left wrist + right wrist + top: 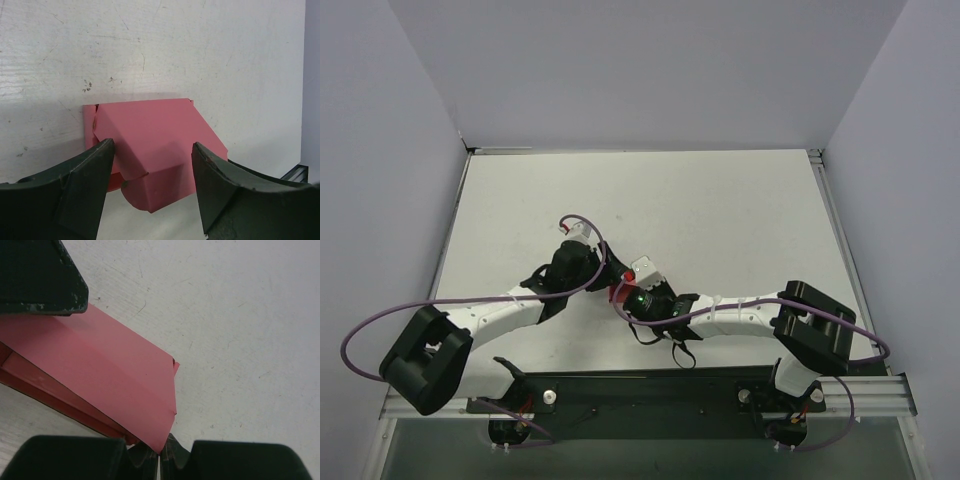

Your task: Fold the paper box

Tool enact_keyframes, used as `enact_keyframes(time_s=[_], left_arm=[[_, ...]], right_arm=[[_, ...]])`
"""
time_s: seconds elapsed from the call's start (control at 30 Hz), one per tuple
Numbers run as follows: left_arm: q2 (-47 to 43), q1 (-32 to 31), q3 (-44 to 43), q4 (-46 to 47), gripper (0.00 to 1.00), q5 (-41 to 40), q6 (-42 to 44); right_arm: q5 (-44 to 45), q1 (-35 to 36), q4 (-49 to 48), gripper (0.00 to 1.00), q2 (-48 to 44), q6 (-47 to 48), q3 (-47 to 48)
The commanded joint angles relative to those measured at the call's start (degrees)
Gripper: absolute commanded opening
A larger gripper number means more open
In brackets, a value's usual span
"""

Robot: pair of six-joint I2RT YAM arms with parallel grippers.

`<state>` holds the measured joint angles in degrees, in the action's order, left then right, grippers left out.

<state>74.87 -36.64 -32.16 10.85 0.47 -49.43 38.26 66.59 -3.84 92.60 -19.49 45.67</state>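
The small pink-red paper box (150, 130) of thin card is smooth, with sharp creases. Its flaps are partly folded up, so it makes a low sloped shape and not a flat sheet. It lies on a flat white table (210, 50) whose top is dull and full of little scratches and dark specks. The dark, hard fingers (75, 190) of the left gripper (152, 147) have worn, chipped edges and stand apart, one on each side of the box. The box sits between their tips and reaches out past them, and I cannot tell if they touch the card. The right gripper (160, 455) has its two ridged black fingers pressed together on one pointed corner of the box. The rest of the card spreads away in front of it, up and to its left, where one finger of the left gripper shows. Ahead of both grippers the white table runs on a long way to its far edge, where pale grey walls (650, 70) stand. Behind them is the near edge with its metal rail (895, 392).
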Motion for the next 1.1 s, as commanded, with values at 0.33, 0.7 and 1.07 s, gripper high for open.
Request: enact_keyframes(time_s=[0.33,0.7,1.07], left_arm=[[0.10,-4.31,-0.62,8.04,0.66,4.45,-5.06],[4.32,-5.19,-0.18,11.91,0.65,5.33,-6.56],[6.43,-6.86,-1.32,13.93,0.63,5.59,-7.52]], right_arm=[[0.41,1.09,1.02,0.06,1.10,-1.69,2.23],[1.03,1.18,1.02,0.06,0.74,-2.22,1.79],[1.29,1.18,1.02,0.06,1.09,-2.31,1.88]])
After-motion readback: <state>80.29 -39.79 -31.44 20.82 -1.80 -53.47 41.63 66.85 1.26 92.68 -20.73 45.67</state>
